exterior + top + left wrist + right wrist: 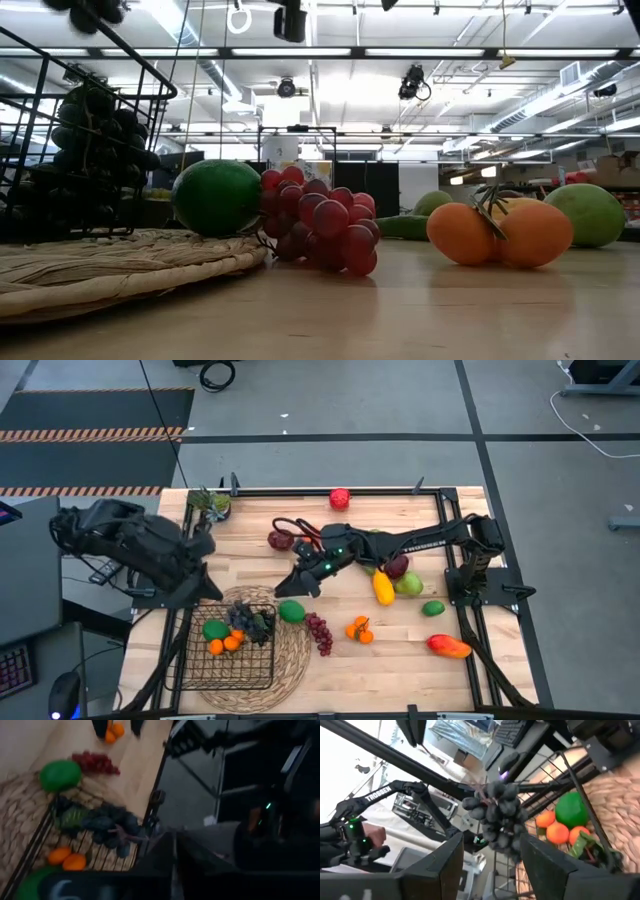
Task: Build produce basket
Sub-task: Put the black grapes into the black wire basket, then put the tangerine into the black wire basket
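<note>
Two grippers: right gripper [300, 584] spread, empty, beside basket [190, 665] rim. Left gripper [205, 582] pressed together near the table [400, 670] edge.

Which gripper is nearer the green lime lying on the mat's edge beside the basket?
Right. The right gripper hovers close beside the green lime; the left gripper is farther off, by the opposite corner of the basket.

Two matte black jointed arms, white TROSSEN lettering, green indicator lights
</note>
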Motion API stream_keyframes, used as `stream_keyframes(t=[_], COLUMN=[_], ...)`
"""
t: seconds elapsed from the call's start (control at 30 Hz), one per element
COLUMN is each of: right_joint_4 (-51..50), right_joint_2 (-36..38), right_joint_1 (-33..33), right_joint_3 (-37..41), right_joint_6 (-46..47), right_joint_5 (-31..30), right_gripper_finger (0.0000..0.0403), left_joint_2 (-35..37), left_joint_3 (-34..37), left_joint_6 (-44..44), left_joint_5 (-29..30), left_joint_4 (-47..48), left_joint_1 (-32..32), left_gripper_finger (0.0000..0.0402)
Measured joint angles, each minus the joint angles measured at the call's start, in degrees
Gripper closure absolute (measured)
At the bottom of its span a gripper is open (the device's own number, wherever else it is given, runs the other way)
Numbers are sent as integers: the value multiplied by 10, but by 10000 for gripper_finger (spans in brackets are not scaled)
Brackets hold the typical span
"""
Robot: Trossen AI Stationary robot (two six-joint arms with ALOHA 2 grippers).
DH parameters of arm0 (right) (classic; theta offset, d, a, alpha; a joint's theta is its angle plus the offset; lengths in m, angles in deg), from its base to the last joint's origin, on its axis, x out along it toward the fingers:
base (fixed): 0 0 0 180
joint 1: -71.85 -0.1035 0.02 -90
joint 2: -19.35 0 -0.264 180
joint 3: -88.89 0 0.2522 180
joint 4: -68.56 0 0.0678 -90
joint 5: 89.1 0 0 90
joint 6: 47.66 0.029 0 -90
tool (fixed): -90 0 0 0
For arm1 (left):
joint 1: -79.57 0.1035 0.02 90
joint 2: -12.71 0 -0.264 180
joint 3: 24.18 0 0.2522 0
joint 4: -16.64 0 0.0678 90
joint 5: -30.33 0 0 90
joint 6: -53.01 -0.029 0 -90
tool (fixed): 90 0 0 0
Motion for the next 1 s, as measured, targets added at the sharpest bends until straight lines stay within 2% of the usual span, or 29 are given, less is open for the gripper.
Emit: stream_keyframes(t=[0.33,0.5,0.6,0.77,1.0], right_joint_4=[-110,-202,-303,-464,-597], right_joint_2=[32,65,88,137,190], right_joint_1=[15,20,20,8,-40], right_joint_3=[0,0,0,0,0], right_joint_6=[-39,-71,-99,-134,-162], right_joint_5=[31,32,31,9,-87], right_gripper_finger=[204,204,204,204,204], left_joint_2=[-43,-66,-82,-116,-174], left_joint_3=[0,0,0,0,0], left_joint_6=[12,-20,-50,-78,-112], left_joint_5=[5,41,70,87,107], left_joint_4=[75,67,41,-4,-22], left_joint_1=[-31,-31,-28,-5,44], left_gripper_finger=[243,203,192,189,192])
